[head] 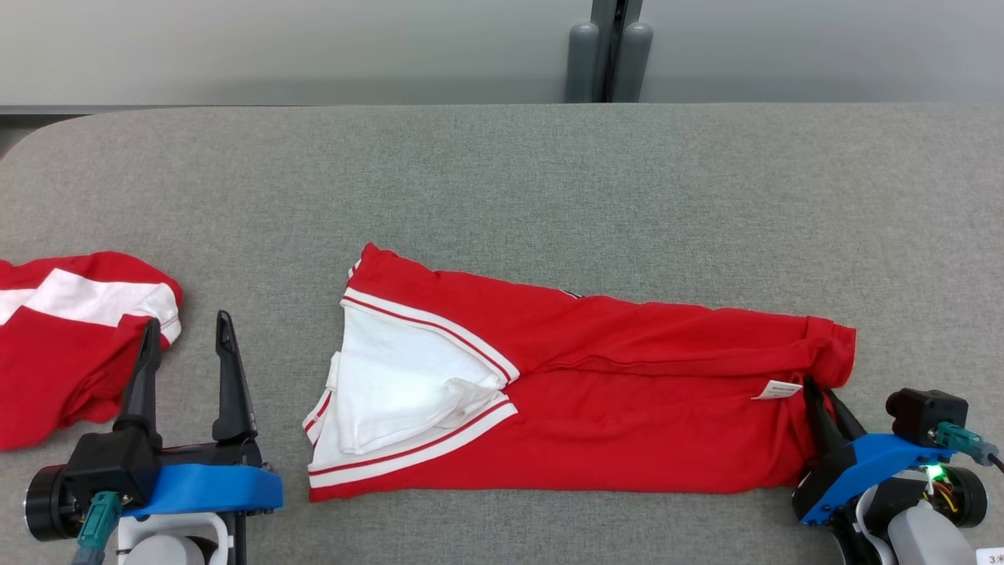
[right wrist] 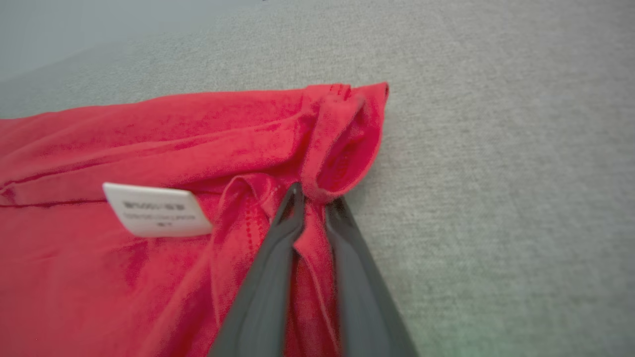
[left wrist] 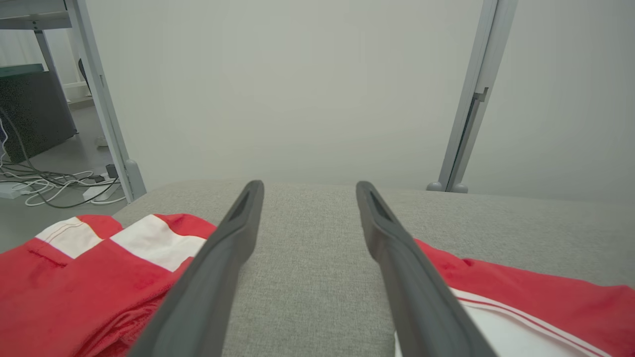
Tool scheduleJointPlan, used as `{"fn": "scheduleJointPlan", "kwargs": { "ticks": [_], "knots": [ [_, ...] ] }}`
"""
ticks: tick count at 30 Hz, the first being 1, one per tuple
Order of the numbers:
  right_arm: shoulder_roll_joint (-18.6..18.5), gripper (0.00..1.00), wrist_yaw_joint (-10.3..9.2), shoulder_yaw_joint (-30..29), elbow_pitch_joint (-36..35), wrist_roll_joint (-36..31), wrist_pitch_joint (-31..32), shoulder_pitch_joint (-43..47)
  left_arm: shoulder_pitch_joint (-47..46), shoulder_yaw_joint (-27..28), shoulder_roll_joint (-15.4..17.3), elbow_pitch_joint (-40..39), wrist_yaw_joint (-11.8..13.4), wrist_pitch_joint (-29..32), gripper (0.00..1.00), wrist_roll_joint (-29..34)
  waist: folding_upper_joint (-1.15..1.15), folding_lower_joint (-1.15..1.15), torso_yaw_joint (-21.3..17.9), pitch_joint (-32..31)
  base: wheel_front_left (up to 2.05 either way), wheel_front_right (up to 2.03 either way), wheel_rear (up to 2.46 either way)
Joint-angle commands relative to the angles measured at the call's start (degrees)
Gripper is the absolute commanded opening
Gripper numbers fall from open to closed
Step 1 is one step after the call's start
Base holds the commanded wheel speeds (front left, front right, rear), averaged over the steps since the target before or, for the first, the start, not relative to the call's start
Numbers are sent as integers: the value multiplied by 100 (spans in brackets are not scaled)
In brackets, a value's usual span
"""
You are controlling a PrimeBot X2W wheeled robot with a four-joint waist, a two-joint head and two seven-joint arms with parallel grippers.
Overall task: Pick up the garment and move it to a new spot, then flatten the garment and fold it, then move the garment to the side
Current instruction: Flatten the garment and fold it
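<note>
A red garment (head: 612, 392) with white panels and striped trim lies folded lengthwise across the middle of the grey table; its white label (head: 776, 390) sits near the right end. My right gripper (head: 816, 390) is at that right end, its jaws pinched on a bunched fold of the red garment (right wrist: 317, 198), with cloth squeezed between the two dark fingers (right wrist: 278, 233). My left gripper (head: 188, 329) stands open on the bare table left of the garment, with nothing between its fingers (left wrist: 233, 233).
A second red and white garment (head: 70, 337) lies crumpled at the table's left edge, just beside my left gripper, and appears at the lower left of the left wrist view (left wrist: 74, 277). A wall and a grey post (head: 608, 51) stand behind the table.
</note>
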Motion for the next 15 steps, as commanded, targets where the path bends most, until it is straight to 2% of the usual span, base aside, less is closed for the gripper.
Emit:
{"fn": "scheduleJointPlan", "kwargs": {
  "ticks": [1, 7, 15],
  "knots": [
    [21, 0, 2, 33, 36, 38, -15, -3, -1, 32, -27, 12, -48, -15, 100, 48, 0, 0, -8, -4, 0, 0, 0],
    [-269, 0, 0, -136, 39, 157, -239, -123, 13, 217, -142, 43, -177, -15, 100, 333, 0, 0, -64, -32, 0, 0, 0],
    [-832, 0, 1, -671, 13, 139, -320, -76, 70, 448, -267, 37, -306, -15, 100, 529, 0, 0, -104, -131, 0, 0, 0]
  ]
}}
